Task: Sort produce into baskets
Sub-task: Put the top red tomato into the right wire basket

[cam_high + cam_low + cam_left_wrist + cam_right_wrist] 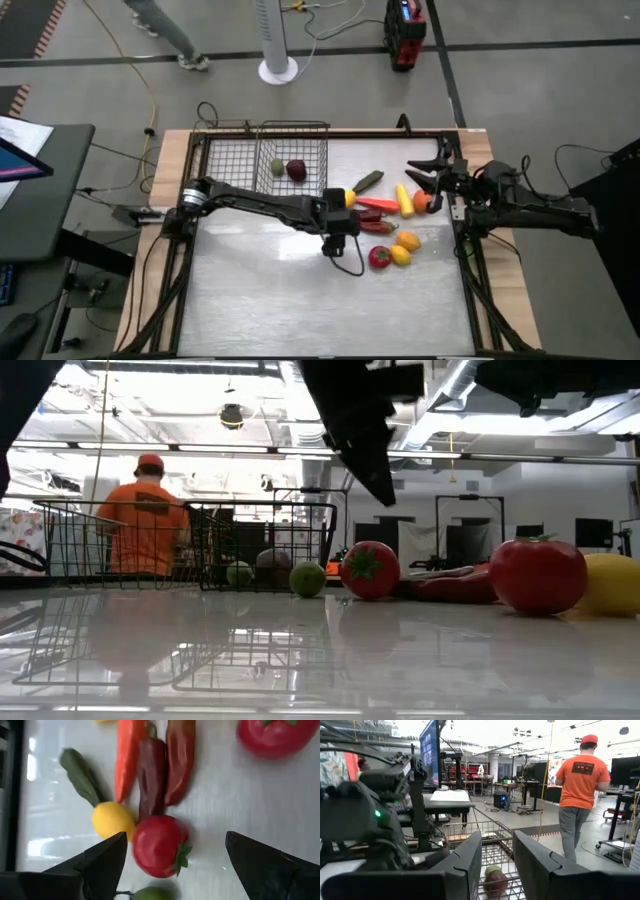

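Jaws on my left gripper (172,857) are spread wide, hovering over a red tomato (159,846) that sits between the fingers — not touching it. Yellow lemon (113,819) lies just beside it, with long red peppers (178,760) and a dark green one (81,776) past that. Right gripper (432,172) waits open near the table's far right edge. Baskets (263,152) hold a dark red fruit (297,170) and a green one (277,167) — the rest of the produce is on the table (260,300).

Person in orange shirt (582,775), white pole base (278,69), monitor (430,747)
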